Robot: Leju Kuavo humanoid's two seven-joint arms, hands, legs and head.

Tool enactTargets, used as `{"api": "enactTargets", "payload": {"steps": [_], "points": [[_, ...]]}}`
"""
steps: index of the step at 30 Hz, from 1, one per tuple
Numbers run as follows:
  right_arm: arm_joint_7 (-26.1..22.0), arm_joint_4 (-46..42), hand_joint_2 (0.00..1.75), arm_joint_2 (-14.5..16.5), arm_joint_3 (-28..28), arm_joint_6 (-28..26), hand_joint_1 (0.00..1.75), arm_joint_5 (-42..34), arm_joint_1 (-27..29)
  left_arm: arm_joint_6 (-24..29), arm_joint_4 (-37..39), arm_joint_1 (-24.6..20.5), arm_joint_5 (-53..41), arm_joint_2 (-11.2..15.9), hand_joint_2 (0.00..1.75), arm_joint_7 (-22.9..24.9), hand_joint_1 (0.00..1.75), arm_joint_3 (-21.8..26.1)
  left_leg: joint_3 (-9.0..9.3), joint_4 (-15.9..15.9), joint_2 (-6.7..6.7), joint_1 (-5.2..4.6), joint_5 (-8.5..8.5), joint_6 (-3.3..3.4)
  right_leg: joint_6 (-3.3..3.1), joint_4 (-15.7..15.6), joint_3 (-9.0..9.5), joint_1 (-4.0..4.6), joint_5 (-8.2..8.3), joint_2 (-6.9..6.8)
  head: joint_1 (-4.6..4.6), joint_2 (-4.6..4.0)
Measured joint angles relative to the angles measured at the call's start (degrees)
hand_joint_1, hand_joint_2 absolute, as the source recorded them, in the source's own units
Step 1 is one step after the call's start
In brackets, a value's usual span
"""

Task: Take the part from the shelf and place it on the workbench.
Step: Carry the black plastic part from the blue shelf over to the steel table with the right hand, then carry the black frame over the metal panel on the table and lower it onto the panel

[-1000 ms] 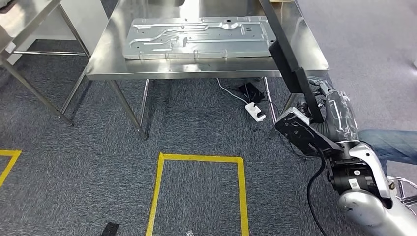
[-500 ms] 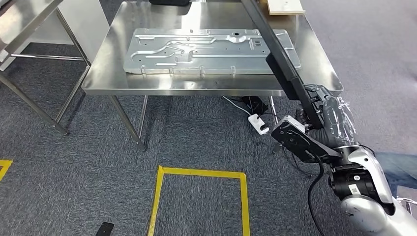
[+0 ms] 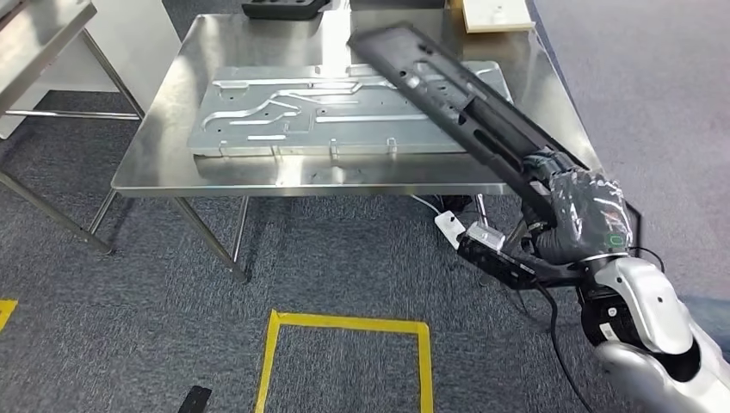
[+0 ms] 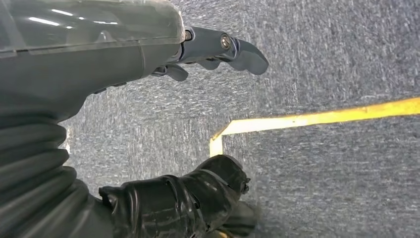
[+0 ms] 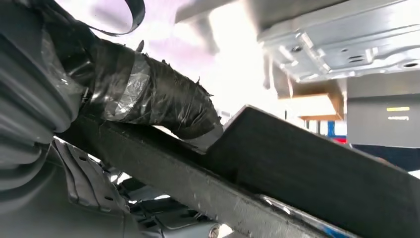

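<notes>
My right hand grips a long black plastic part near one end. The part slants up and away over the steel workbench, above the right end of a large silver stamped metal plate lying flat there. Close up in the right wrist view, the taped thumb presses on the black part. My left hand hangs over the grey carpet with its fingers apart and nothing in it.
A black object and a pale flat board lie at the bench's far edge. A second steel table stands at the left. Under the bench lie a white power strip and cables. Yellow tape marks the carpet.
The camera has moved nearer the workbench. My right hand has swung the black part from standing edge-on down to a flatter slant over the bench and plate.
</notes>
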Motion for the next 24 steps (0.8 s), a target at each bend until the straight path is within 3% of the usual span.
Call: {"api": "enactTargets", "payload": {"steps": [1,2,4,6,9,11,14,15,16,18,20,21,24], "points": [[-0.77,0.0,1.75,-0.2,0.2,1.59,1.75,1.35,-0.19,-0.02,0.0,-0.01,-0.02,0.0,1.75,0.13,0.0,-0.05,-0.45,-1.25,0.03,-0.07,0.08,0.2,-0.07,0.03,0.75,0.22,-0.56,0.06,0.01,0.0],[-1.51,0.0,1.75,-0.37,0.47,3.06,1.75,2.62,-0.47,-0.02,0.0,-0.04,-0.03,0.0,1.75,0.25,0.0,-0.1,-0.23,-3.92,0.05,-0.22,1.93,0.58,-0.11,0.05,1.56,0.45,-1.13,0.1,0.01,0.0],[-2.62,0.03,1.75,-0.63,1.18,5.36,1.75,4.97,-1.22,-0.02,0.0,-0.09,0.01,0.12,1.75,0.43,0.0,-0.17,1.02,-10.78,-0.01,-0.79,8.55,1.74,-0.04,0.11,2.98,0.84,-2.17,0.15,0.11,0.0],[-3.24,0.11,1.75,-0.83,1.93,6.81,1.75,6.99,-2.04,-0.01,0.0,-0.13,0.04,0.29,1.75,0.46,0.0,-0.25,1.87,-14.38,-0.18,-1.33,12.38,2.48,0.35,0.17,3.52,0.92,-2.87,0.34,0.23,0.0],[-4.05,0.17,1.75,-1.33,2.92,8.19,1.75,9.51,-2.88,0.03,0.0,-0.28,0.1,0.38,1.75,0.45,0.0,-0.56,2.58,-15.27,-0.29,-1.31,13.24,2.75,1.21,0.03,3.72,0.83,-3.47,0.52,0.27,0.0],[-4.59,0.17,1.75,-1.84,3.39,8.67,1.75,10.8,-3.32,0.05,0.0,-0.41,0.14,0.36,1.75,0.43,0.0,-0.95,3.34,-16.26,-0.24,-0.91,13.47,2.99,1.72,2.22,2.8,0.82,-5.07,0.47,0.43,0.0],[-5.3,0.17,1.75,-2.13,4.04,8.91,1.75,13.01,-3.88,0.15,0.0,-0.56,0.25,0.35,1.75,0.43,0.0,-1.29,3.85,-16.55,-0.2,-0.8,13.24,3.25,2.33,12.66,-2.75,0.52,-9.37,0.35,0.53,0.0],[-5.52,0.17,1.75,-2.16,4.28,8.94,1.75,13.74,-3.94,0.2,0.0,-0.58,0.32,0.35,1.75,0.44,0.0,-1.33,3.9,-16.46,-0.21,-0.79,13.07,3.26,2.48,15.09,-4.37,0.4,-9.67,0.33,0.52,0.0],[-5.74,0.17,1.75,-2.2,4.51,8.97,1.75,14.35,-3.94,0.24,0.0,-0.57,0.38,0.35,1.75,0.45,0.0,-1.37,3.99,-16.34,-0.25,-0.77,12.85,3.22,2.61,15.36,-4.97,0.28,-8.83,0.31,0.52,0.0],[-6.07,0.17,1.75,-2.36,4.88,9.02,1.75,15.13,-3.98,0.3,0.0,-0.57,0.42,0.32,1.75,0.45,0.0,-1.43,4.25,-15.83,-0.43,-0.66,12.25,2.94,2.8,9.54,-2.95,-0.01,-4.57,0.27,0.55,0.0],[-6.19,0.19,1.75,-2.55,5.18,9.03,1.75,15.41,-4.18,0.33,0.0,-0.63,0.48,0.29,1.75,0.45,0.0,-1.48,4.21,-15.1,-0.65,-0.74,11.59,2.36,2.61,2.85,-0.01,-0.04,-1.85,0.36,0.54,0.0],[-6.21,0.19,1.75,-2.62,5.27,9.02,1.75,15.44,-4.28,0.36,0.0,-0.66,0.51,0.3,1.75,0.45,0.0,-1.48,4.1,-14.87,-0.72,-0.83,11.41,2.04,2.34,1.26,0.72,0.02,-1.54,0.42,0.51,0.0],[-6.22,0.19,1.75,-2.74,5.49,9.03,1.75,15.48,-4.37,0.43,0.0,-0.66,0.55,0.3,1.75,0.46,0.0,-1.5,3.97,-14.8,-0.76,-0.92,11.23,1.32,1.26,0.85,0.95,0.09,-1.58,0.49,0.41,0.0]]}}
